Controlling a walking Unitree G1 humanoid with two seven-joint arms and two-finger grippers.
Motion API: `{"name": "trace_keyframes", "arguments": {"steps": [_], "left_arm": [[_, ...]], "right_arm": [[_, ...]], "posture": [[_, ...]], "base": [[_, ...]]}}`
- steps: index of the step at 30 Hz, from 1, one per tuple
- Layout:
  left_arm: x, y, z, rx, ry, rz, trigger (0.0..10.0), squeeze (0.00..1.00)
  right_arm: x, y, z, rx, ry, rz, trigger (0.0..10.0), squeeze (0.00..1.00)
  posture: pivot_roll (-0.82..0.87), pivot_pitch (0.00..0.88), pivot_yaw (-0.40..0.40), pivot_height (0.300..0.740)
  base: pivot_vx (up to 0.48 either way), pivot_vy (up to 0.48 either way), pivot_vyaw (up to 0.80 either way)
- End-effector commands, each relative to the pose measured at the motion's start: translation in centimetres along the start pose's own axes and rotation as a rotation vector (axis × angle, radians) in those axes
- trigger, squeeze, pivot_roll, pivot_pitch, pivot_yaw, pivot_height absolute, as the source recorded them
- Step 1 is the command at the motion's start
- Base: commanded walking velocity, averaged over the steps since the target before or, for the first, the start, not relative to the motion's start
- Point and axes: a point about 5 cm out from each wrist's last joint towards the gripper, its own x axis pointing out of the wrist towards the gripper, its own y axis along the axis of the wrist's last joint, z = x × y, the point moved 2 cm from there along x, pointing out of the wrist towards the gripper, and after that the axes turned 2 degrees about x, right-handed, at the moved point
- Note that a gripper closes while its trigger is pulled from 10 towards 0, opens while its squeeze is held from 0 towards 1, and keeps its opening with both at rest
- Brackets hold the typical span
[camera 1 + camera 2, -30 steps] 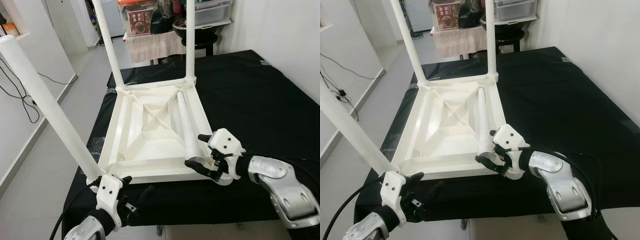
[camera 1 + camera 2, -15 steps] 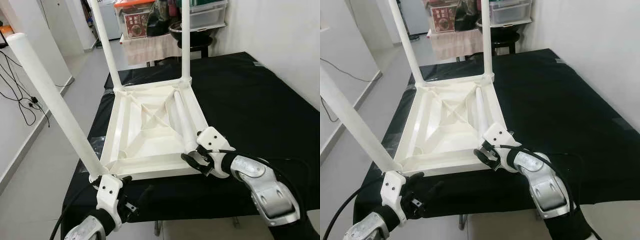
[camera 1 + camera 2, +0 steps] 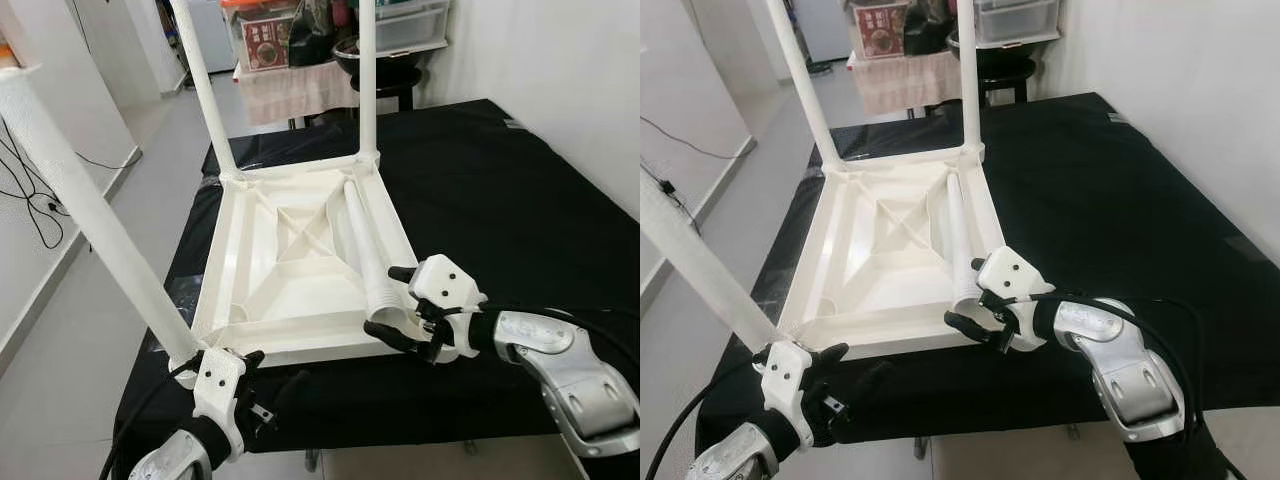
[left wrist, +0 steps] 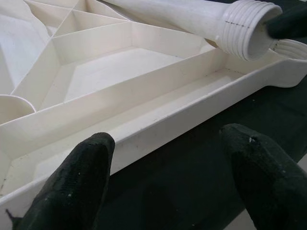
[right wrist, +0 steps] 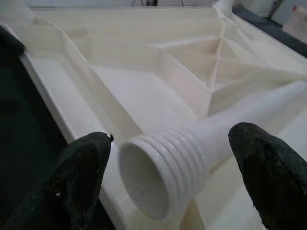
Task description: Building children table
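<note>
Right gripper (image 3: 398, 305) spread wide around threaded end of loose leg (image 3: 366, 250), not yet pinching. Leg lying inside upturned tabletop (image 3: 290, 270) on black mat (image 3: 520, 200), three legs already fitted. Best to close just behind threads, lift, square to empty near-right socket. Left gripper (image 4: 168, 177) spread, down low at near rim.

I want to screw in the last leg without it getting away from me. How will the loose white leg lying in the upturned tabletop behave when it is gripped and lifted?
The loose leg looks like a hollow, smooth plastic tube, so probably light, stiff and somewhat slippery. Being round, it may roll inside the tabletop if nudged. The right end effector, open, brackets its threaded end; gripped there, the long tube may droop.
</note>
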Motion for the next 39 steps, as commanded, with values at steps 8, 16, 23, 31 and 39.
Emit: {"name": "trace_keyframes", "arguments": {"steps": [8, 16, 23, 31, 39], "left_arm": [[-0.3, -0.4, -0.4, 0.002, 0.017, -0.016, 10.0, 0.0], [-0.2, -0.4, -0.3, 0.0, 0.013, -0.018, 10.0, 0.0], [-0.1, -0.4, -0.4, -0.001, 0.016, -0.014, 10.0, 0.0], [0.0, -0.4, -0.4, -0.004, 0.012, -0.011, 10.0, 0.0], [0.2, -0.1, -0.4, 0.007, 0.007, -0.005, 10.0, 0.0]], "right_arm": [[1.1, -1.4, 0.4, -0.09, -0.089, -0.117, 10.0, 0.0], [1.3, -1.1, 3.1, -0.086, -0.305, -0.138, 10.0, 0.0], [1.3, -1.3, 3.6, -0.047, -0.431, -0.159, 10.0, 0.0], [1.8, -1.7, 2.3, -0.114, -0.57, -0.202, 0.0, 0.0], [0.8, -1.0, 4.1, -0.166, -0.725, -0.154, 0.0, 0.0]], "posture": [[-0.14, 0.037, 0.082, 0.74], [-0.14, 0.036, 0.081, 0.74], [-0.14, 0.036, 0.08, 0.74], [-0.15, 0.035, 0.079, 0.74], [-0.16, 0.029, 0.084, 0.74]], "base": [[0.0, 0.0, 0.0], [0.0, 0.0, 0.0], [0.0, 0.0, 0.0], [0.0, 0.0, 0.0], [0.0, 0.0, 0.0]]}}
